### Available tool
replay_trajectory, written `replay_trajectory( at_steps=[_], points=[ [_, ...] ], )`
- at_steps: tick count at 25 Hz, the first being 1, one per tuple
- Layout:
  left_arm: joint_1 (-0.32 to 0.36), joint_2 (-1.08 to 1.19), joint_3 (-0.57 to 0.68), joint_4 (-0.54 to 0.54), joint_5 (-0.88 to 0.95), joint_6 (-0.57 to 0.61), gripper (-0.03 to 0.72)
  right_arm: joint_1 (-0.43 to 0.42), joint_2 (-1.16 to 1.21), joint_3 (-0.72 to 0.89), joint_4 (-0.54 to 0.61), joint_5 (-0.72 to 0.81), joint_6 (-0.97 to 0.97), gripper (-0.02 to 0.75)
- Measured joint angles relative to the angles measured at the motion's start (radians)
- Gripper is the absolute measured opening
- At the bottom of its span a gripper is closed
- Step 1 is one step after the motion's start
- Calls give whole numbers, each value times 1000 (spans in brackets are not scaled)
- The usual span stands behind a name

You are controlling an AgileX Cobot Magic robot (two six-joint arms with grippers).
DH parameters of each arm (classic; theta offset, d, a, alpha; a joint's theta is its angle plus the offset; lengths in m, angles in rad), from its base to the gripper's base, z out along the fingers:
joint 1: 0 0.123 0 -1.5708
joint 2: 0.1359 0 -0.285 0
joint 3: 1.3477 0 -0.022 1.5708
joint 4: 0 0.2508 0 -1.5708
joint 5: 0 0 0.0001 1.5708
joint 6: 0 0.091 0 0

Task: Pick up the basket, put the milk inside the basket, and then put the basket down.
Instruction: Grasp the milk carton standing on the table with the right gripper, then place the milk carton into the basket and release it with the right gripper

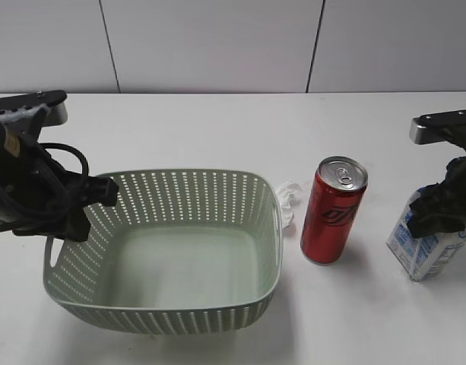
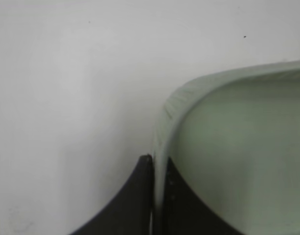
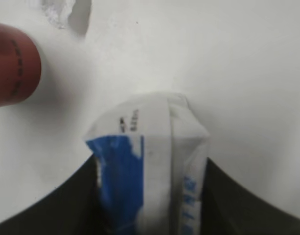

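Note:
The pale green basket (image 1: 188,251) sits left of centre on the white table. My left gripper (image 1: 87,207) is shut on its left rim. In the left wrist view the two fingers (image 2: 158,169) pinch the thin wall of the basket (image 2: 189,95), one inside and one outside. The white-and-blue milk (image 1: 424,255) is at the far right, tilted. My right gripper (image 1: 438,214) is shut on its upper part. In the right wrist view the milk (image 3: 154,142) sits between the two fingers (image 3: 150,160). I cannot tell whether the basket or the milk is off the table.
A tall red soda can (image 1: 333,211) stands between the basket and the milk; it also shows in the right wrist view (image 3: 12,63). A small crumpled white thing (image 1: 290,201) lies between the can and the basket. A grey wall is behind the table.

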Motion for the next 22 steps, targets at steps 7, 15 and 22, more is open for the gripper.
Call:
replay_trajectory(
  at_steps=[7, 15, 22],
  points=[
    [0, 0, 0, -9, 0, 0, -2, 0, -129, 1, -17, 83, 23, 319],
    [0, 0, 0, -60, 0, 0, -2, 0, -455, -9, -23, 206, 32, 319],
    [0, 0, 0, -72, -18, 0, -2, 0, -565, -167, 41, 396, 32, 319]
  ],
)
